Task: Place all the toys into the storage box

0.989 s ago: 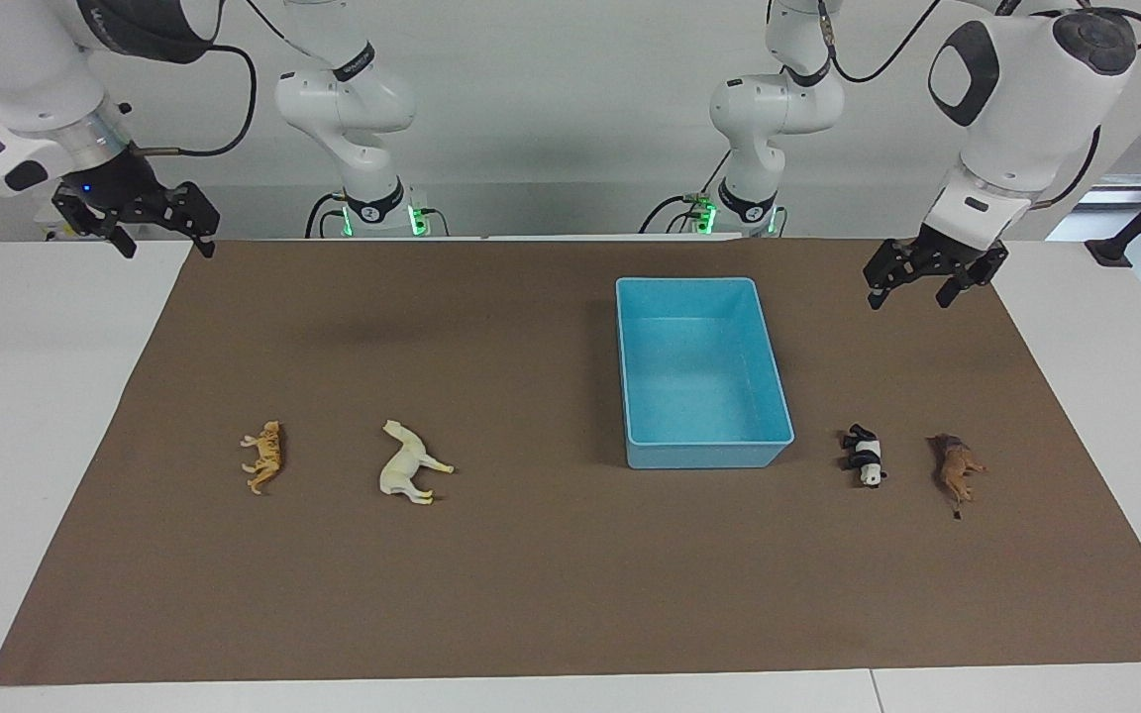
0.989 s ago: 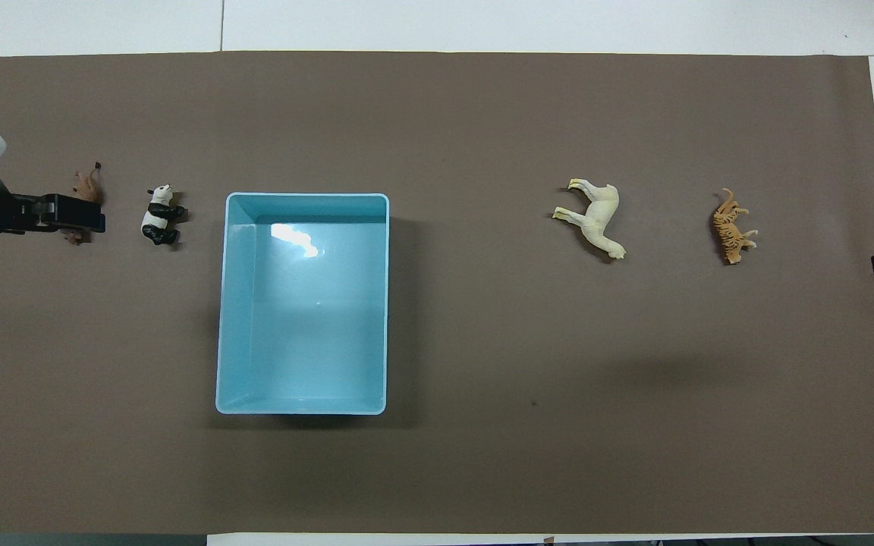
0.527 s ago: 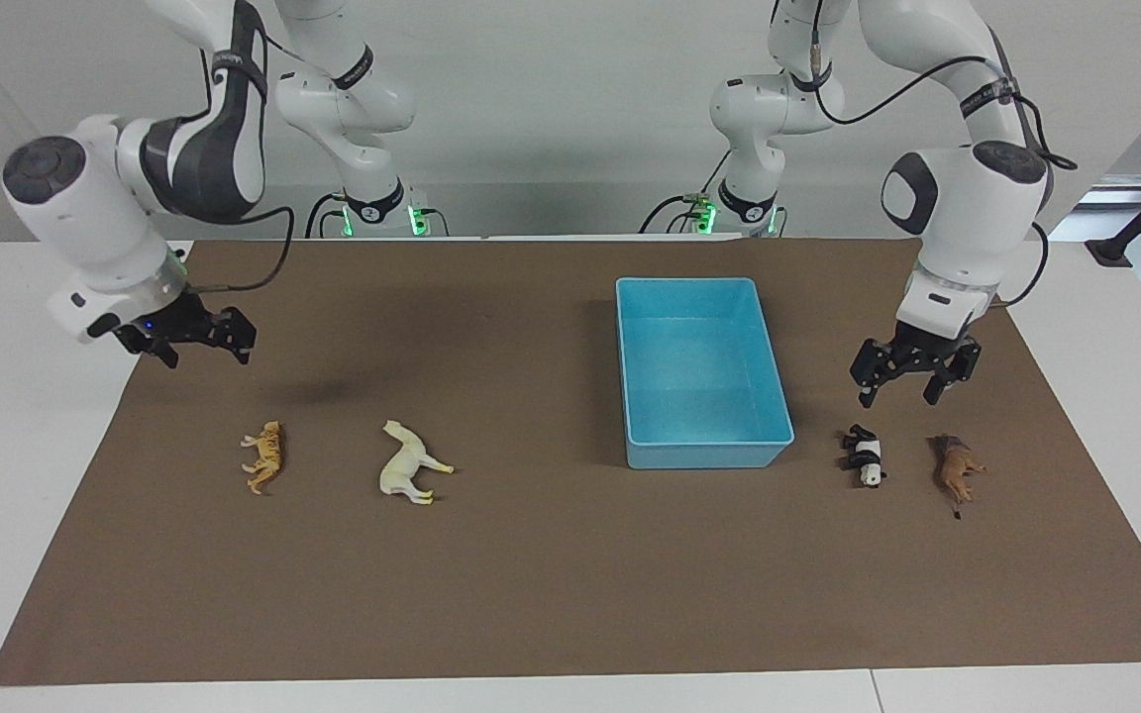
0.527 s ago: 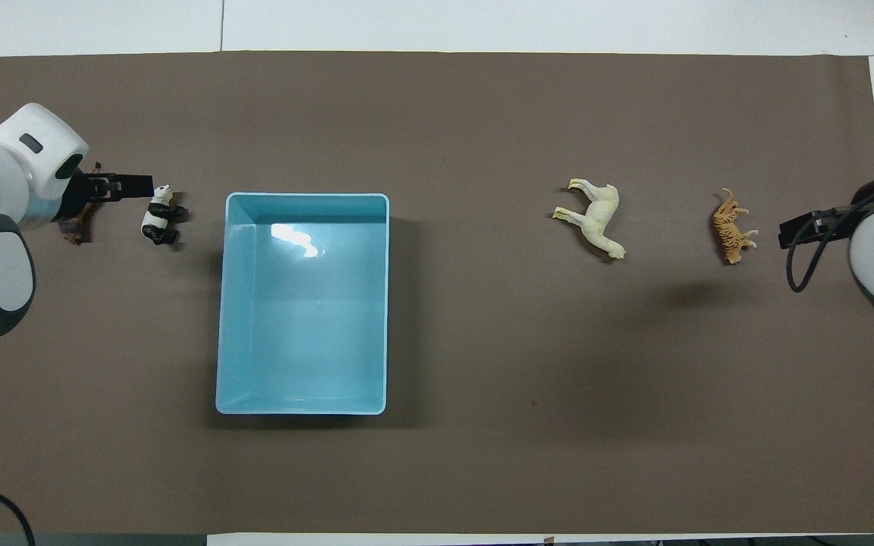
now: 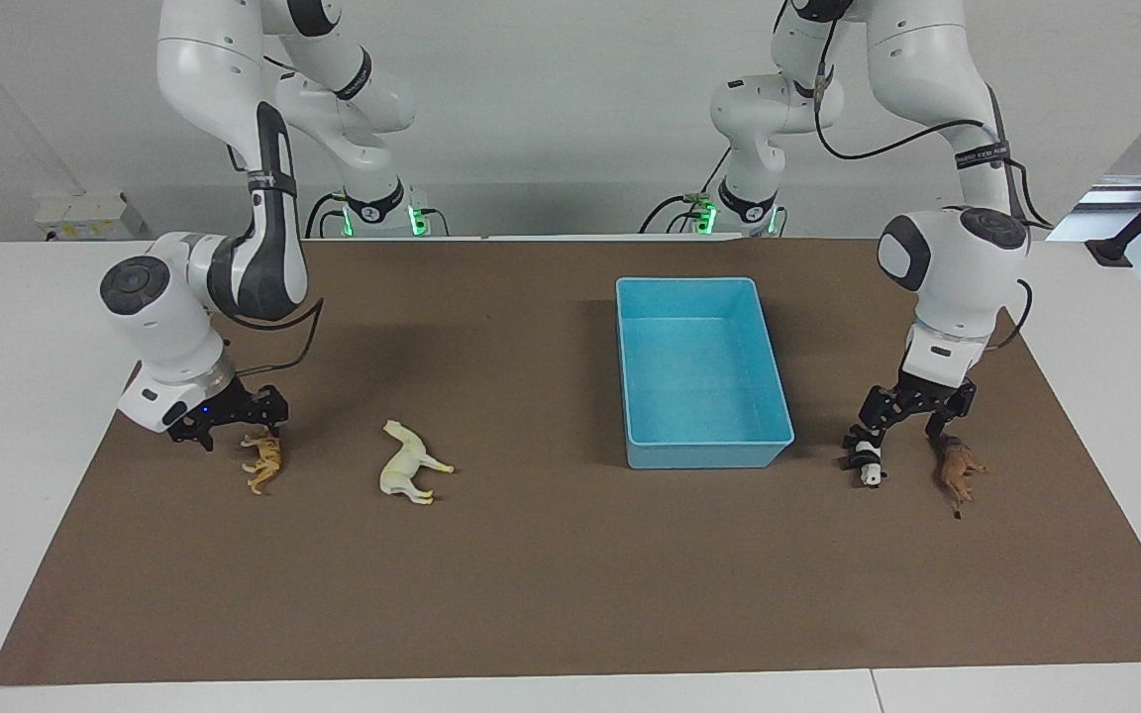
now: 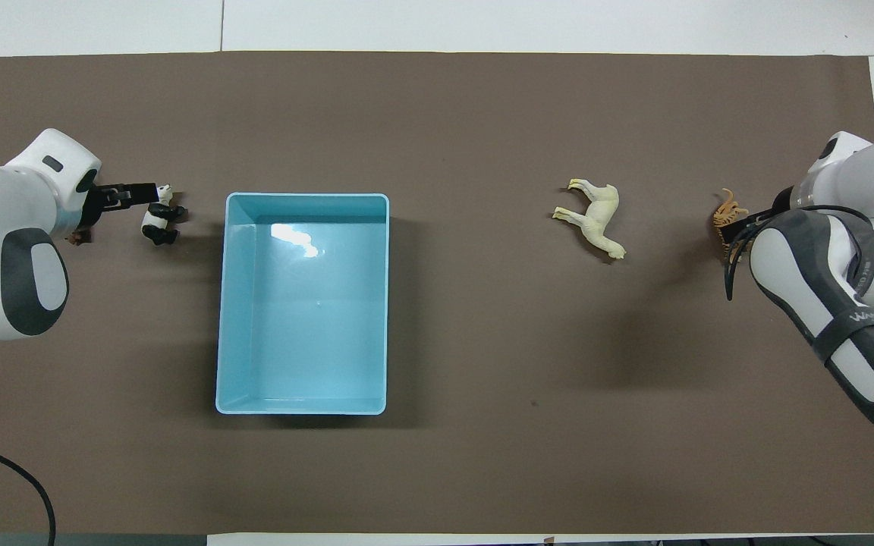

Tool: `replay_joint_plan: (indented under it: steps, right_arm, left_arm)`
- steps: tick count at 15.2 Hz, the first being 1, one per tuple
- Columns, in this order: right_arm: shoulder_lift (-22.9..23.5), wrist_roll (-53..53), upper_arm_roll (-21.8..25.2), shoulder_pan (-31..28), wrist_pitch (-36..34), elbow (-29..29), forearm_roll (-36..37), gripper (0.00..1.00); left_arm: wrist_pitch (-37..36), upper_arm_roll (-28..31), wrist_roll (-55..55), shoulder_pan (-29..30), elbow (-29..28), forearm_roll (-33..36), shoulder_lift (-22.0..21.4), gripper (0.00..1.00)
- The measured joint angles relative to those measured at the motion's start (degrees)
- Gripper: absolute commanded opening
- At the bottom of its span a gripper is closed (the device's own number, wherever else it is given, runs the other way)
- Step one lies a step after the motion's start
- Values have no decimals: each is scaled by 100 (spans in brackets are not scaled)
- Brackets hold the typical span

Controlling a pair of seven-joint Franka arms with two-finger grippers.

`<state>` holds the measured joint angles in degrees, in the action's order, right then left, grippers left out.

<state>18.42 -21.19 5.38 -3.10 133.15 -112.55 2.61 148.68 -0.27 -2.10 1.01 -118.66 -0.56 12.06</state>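
Observation:
The light-blue storage box (image 5: 699, 456) stands empty on the brown mat. The cream-white horse (image 5: 410, 465) and the orange tiger (image 5: 263, 462) lie toward the right arm's end. The panda (image 5: 868, 463) and the brown lion (image 5: 957, 467) lie toward the left arm's end. My left gripper (image 5: 905, 433) is open, low over the gap between panda and lion, with one finger at the panda's back. My right gripper (image 5: 237, 433) is open, low at the tiger's end nearest the robots. In the overhead view the left arm hides most of the lion.
The brown mat (image 5: 551, 594) covers the white table. In the overhead view the box (image 6: 302, 199) lies between the panda (image 6: 158, 224) and the horse (image 6: 595, 218), and the right arm covers part of the tiger (image 6: 727, 216).
Both arms have come down from high near the robots' end. The left gripper has dropped to the panda and lion, the right gripper to the tiger. No toy has moved.

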Motion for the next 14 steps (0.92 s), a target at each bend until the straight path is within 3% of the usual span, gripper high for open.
replay_joint_plan:
  steps: [7, 9, 10, 11, 12, 14]
  right_arm:
    - [202, -154, -14, 25, 180, -2, -541, 98]
    - [236, -156, -15, 81, 238, -18, -593, 85]
    - [245, -156, -15, 93, 291, -52, -595, 64]
    - [246, -156, -15, 97, 369, -113, -595, 17]
    - [246, -156, -14, 97, 472, -189, -596, 0]
    - [214, -156, -14, 97, 548, -235, -601, 0]
  left_arm:
    - [52, -32, -42, -59, -103, 207, 369, 100]
    - [60, -31, -42, -64, -104, 233, 457, 100]
    - [63, -30, -42, -64, -104, 241, 483, 100]
    - [67, -26, -41, -64, -104, 246, 499, 92]
    - [78, -21, -41, -64, -104, 250, 506, 78]
    - [115, -11, -40, -59, -104, 253, 507, 23]
